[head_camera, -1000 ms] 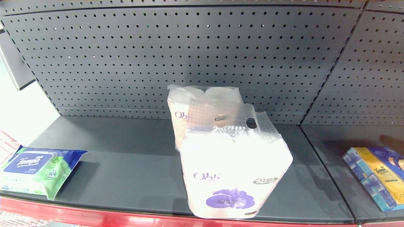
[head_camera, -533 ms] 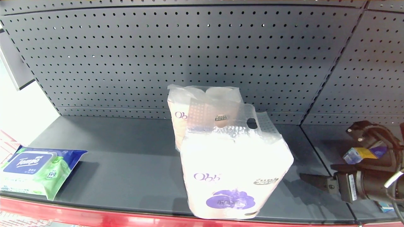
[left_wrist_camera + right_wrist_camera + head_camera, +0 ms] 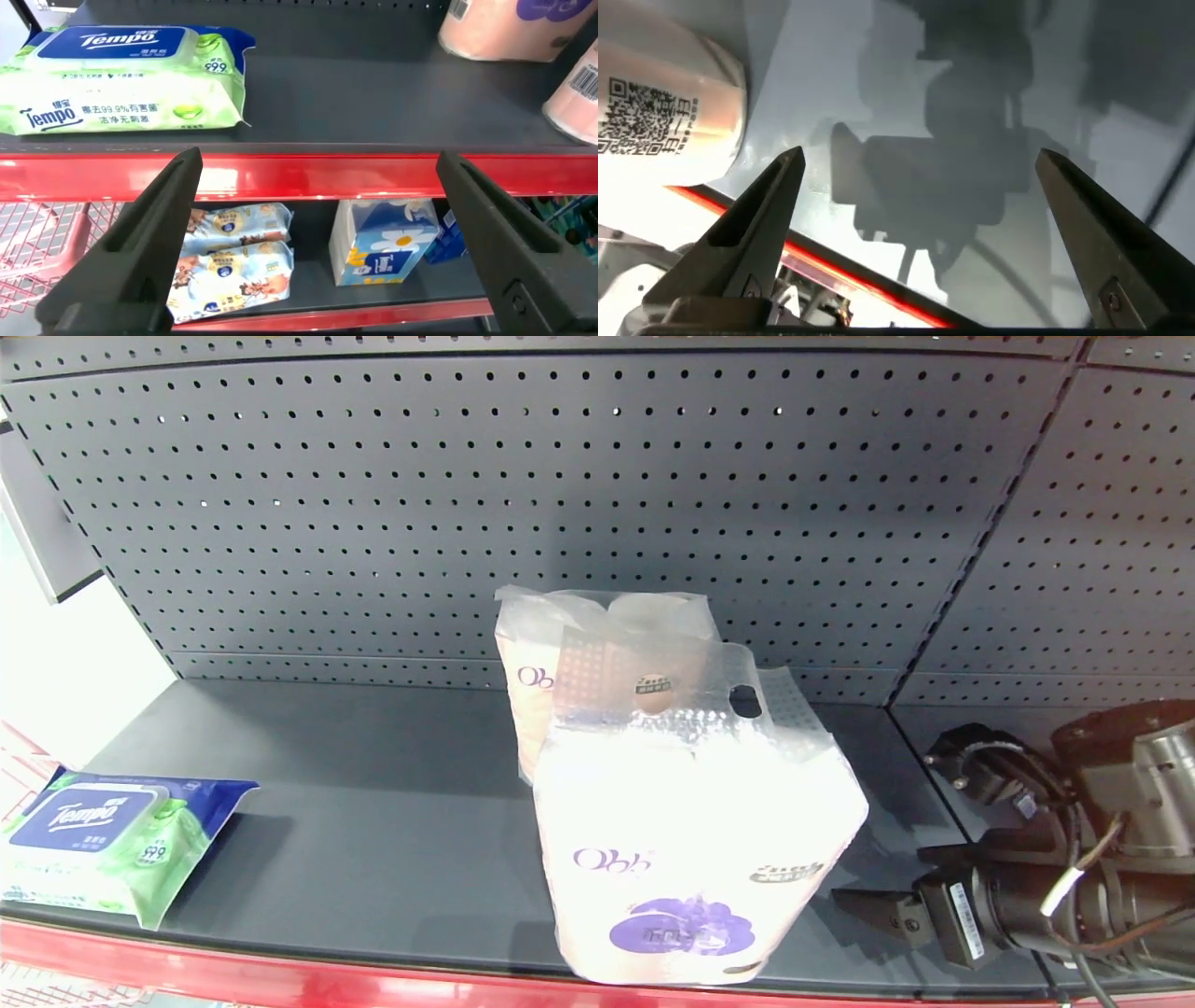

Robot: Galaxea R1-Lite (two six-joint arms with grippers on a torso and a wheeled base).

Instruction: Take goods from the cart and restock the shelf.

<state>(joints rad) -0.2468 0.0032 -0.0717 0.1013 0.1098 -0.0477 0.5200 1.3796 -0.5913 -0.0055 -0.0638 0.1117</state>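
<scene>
Shelf: a flat dark grey shelf (image 3: 373, 821) spans the lower half of the head view, with a glossy red edge (image 3: 280, 980) along the bottom of the frame.
Back panel: a grey perforated back panel (image 3: 560, 504) fills the upper half. A seam slants down at the right, where the next bay (image 3: 1102, 569) begins.
Room: a bright white area (image 3: 65, 663) shows past the shelf's end at middle left.
Cart: the pink-red wire mesh of the cart (image 3: 37, 243) sits at lower left of the left wrist view, below the red edge.
Wipes pack: a green and white wipes pack (image 3: 103, 845) lies flat at lower left, at the shelf's front. It has a blue lid panel with white brand lettering and a small number badge.
Left gripper: the left gripper (image 3: 318, 159) is level with the red edge, its fingers spread wide with nothing between them.
Lower shelf: under the red edge, a lower shelf (image 3: 308, 297) carries two small packs (image 3: 234, 266) with cartoon print. A blue box (image 3: 383, 243) with a daisy stands beside them.
Rear roll pack: the rear roll pack (image 3: 560, 653) is clear-wrapped and stands at frame centre near the back panel. It has purple lettering.
Front roll pack: the front roll pack (image 3: 691, 859) stands just ahead of it at the red edge, with its punched handle flap upright. It carries purple lettering, a purple oval label and a small dark badge.
Right gripper: the right gripper (image 3: 882, 877) is at lower right, just beside the front roll pack and above the shelf. Its fingers are released and empty. In its wrist view a square code label shows at upper left.
</scene>
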